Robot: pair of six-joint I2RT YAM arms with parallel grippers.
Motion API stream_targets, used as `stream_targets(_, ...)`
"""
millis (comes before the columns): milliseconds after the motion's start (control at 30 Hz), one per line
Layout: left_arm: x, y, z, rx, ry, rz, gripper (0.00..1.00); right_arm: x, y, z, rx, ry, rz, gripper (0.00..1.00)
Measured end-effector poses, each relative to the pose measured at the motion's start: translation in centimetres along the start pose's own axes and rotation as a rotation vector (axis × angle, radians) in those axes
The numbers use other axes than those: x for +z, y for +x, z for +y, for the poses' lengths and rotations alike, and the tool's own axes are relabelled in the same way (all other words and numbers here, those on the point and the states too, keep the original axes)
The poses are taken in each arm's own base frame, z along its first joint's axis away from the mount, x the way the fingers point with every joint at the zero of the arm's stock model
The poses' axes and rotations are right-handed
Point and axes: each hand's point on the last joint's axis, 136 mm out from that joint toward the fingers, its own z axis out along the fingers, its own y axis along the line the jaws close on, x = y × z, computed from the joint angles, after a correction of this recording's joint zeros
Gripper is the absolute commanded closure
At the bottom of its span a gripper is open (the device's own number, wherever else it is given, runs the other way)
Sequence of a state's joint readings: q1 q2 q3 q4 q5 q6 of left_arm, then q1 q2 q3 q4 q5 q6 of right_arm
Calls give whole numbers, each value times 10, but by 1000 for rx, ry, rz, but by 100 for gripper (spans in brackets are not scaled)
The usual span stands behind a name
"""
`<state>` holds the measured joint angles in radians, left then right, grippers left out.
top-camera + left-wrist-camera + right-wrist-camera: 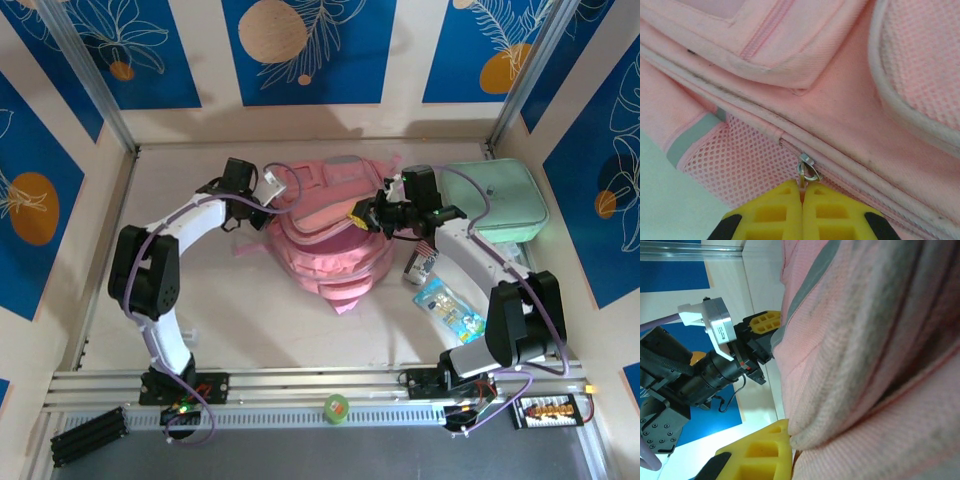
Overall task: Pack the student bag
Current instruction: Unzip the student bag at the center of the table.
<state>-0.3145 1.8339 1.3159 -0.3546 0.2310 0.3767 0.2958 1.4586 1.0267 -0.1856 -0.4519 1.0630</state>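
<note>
The yellow fingers of the left pincer [802, 212] are clenched on the zip pull [808, 167], right at their tips. The bag [850, 100] lies on the table [260, 320] just ahead of it, between both pincers. The right pincer [789, 440] pinches a fold of its fabric. I judge the step is opening the zip: draw along the track, low and steady, while the right side braces the cloth taut.

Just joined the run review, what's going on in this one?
Both arms are working on the pink student bag. The left gripper is shut on a metal zip pull on the bag. The right gripper pinches a fold of the bag's fabric on the other side. A mint-green zip case and a few small packets lie outside the bag, not yet packed.
</note>
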Motion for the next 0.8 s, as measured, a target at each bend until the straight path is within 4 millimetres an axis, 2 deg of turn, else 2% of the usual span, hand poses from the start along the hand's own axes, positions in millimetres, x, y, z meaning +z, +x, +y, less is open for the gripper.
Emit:
stream_targets(67,0,0,5,-29,-28,3,73,5,0,-2,1,6,3,92)
stream_targets(133,-2,0,15,-69,-81,0,65,12,-1,-4,4,17,6,92)
stream_targets(233,-13,6,33,-159,-196,14,42,24,-2,-5,7,32,9,92)
stream_targets(367,-49,12,53,-303,-366,-4,24,47,-5,3,-7,43,12,92)
stream_targets(467,-82,19,55,-394,-449,-50,12,68,-5,10,-25,52,20,90)
stream_targets(533,-101,24,53,-452,-481,-85,6,82,-3,13,-33,62,28,80)
stream_targets(567,-110,26,52,-481,-490,-105,4,88,-1,14,-36,69,35,69)
stream_targets(600,-118,27,50,-509,-496,-122,2,94,3,14,-40,78,45,54)
stream_targets(667,-131,29,48,-555,-500,-152,1,101,12,9,-50,113,60,35)
stream_targets(733,-139,30,45,-583,-494,-168,0,101,20,1,-59,165,56,26)
stream_targets(800,-145,29,41,-601,-474,-183,0,92,25,-7,-85,223,32,21)
